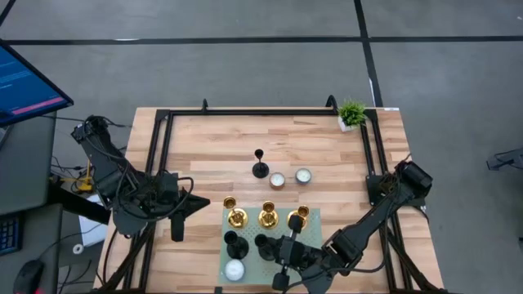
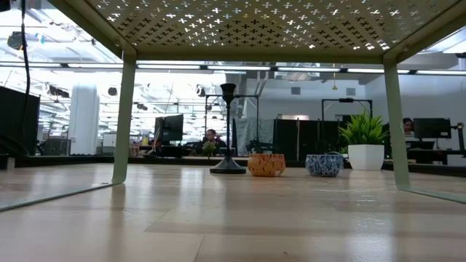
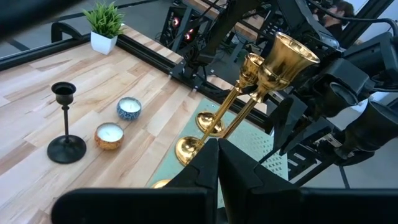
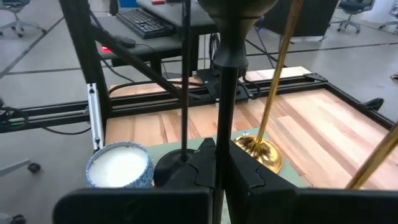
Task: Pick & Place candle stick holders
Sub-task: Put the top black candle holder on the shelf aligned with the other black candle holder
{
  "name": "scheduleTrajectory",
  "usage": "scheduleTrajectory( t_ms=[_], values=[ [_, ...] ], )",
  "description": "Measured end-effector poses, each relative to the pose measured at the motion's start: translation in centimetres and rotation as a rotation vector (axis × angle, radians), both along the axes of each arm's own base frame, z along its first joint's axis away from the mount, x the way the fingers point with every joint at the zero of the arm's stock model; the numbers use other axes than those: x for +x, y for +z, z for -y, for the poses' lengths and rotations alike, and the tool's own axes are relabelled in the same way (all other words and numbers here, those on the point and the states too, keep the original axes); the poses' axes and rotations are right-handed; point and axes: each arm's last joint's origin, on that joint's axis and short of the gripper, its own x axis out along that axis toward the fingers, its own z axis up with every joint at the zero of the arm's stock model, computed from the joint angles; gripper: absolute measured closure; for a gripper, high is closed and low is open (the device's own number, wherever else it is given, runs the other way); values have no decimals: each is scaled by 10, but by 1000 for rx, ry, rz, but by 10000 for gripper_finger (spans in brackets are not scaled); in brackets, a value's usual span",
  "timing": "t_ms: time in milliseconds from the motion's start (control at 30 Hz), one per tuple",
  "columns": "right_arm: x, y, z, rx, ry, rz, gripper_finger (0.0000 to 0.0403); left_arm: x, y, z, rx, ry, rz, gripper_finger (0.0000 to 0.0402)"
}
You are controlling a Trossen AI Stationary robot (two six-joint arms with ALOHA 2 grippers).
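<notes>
My right pincer [image 1: 282,260] is over the green stand [image 1: 310,220], pinching the stem of a black candle stick holder [image 4: 225,68]. Three gold holders [image 1: 268,216] stand in a row on that stand, with another black one [image 1: 234,243] beside a white candle [image 1: 235,269]. One black holder [image 1: 260,165] stands alone on the tabletop [image 1: 212,155]. My left pincer [image 1: 177,231] waits, pressed together, holding nothing.
</notes>
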Motion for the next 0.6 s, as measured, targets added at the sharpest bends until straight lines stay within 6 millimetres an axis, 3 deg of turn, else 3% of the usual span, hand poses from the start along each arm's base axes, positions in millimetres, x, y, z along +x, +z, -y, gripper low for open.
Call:
scheduleTrajectory(
  t_ms=[600],
  values=[
    [13,-2,14,35,57,-49,398,0,0,0,-4,0,3,392]
  ],
)
